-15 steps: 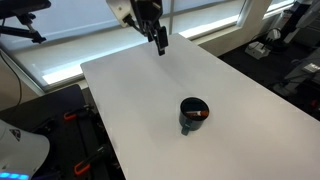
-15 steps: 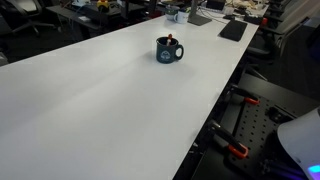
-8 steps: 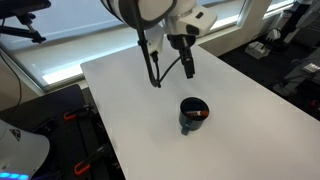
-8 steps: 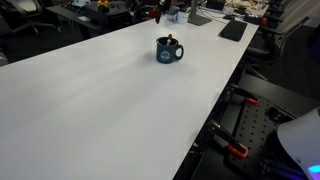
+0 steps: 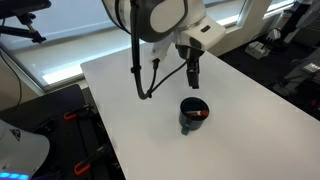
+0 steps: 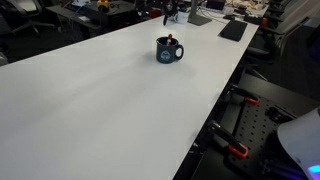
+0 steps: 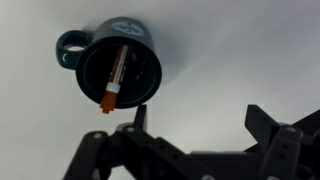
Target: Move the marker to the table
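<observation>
**Marker waits in cup as robot arm lines up overhead**

The marker (image 7: 113, 78) has not yet reached the surface (image 5: 140, 110). It leans inside a dark cup (image 7: 137, 28), orange tip resting on the rim on the side nearest the camera and the other end sunk toward the bottom. The cup stands on the broad white surface, well clear of every edge. The end effector (image 7: 197, 112) hangs in the air above and to one side of the cup, touching nothing. Its two fingers are spread wide with only bare white between them, so it carries nothing.

The stance looks deliberate. Spread fingers pointed downward suit a reach into the cup's mouth, and the tilt of the marker leaves its upper end as the easiest part to pinch. The task appears to be at its approach stage, with the pick-up not yet made.

Much is hard to read. In an exterior view the marker (image 5: 200, 115) is no more than a red fleck at the cup's lip. In an exterior view the end effector (image 6: 168, 12) sits at the frame's top edge, partly cut off and lost against cluttered desks behind. The wrist view shows only the finger ends at the bottom of the frame. How deep the marker reaches inside the cup cannot be made out.
</observation>
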Robot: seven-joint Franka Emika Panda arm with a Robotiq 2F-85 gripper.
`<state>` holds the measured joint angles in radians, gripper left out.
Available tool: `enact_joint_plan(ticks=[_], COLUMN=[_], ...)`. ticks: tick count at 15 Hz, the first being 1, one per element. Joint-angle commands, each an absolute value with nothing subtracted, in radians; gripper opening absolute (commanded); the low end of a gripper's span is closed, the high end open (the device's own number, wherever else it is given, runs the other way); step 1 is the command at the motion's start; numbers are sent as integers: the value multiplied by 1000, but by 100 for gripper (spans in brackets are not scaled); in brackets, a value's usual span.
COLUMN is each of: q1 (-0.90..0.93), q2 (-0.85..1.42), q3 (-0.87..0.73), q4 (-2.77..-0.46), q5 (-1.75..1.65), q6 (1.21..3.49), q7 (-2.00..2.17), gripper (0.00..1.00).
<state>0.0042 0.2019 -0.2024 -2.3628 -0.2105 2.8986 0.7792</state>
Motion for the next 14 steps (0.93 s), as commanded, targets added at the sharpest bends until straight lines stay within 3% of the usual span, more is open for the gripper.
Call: enact_joint_plan(ticks=[1,6,14], q1=[22,53,118], q2=[203,273,349], q3=[-219,-286,-398], q4=[-2362,-2324,-2291], q5=[-195,-340,-302], q6=[2899,2899,2891], q7=[766,912,919], gripper=[100,100,100])
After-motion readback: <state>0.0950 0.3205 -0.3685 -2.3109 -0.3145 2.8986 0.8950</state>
